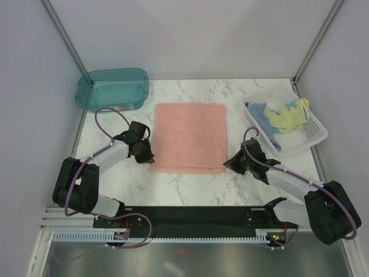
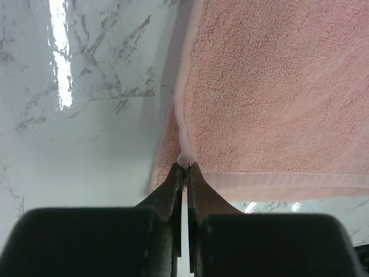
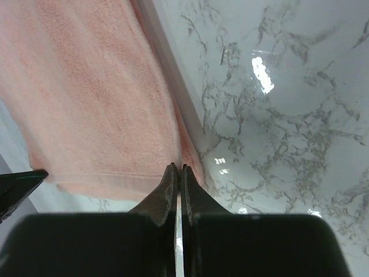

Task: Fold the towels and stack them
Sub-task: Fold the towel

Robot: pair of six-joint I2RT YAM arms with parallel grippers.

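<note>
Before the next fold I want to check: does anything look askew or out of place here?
Slightly. At the near edge of the salmon-pink towel a lower layer sticks out as a strip, so the layers are not aligned. The light blue towel and yellow towel lie crumpled in the white basket.

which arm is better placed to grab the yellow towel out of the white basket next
Right. The white basket with the yellow towel sits on the right side, close to the right fingers. The left fingers are across the pink towel. Both are shut on it now, so release first.
</note>
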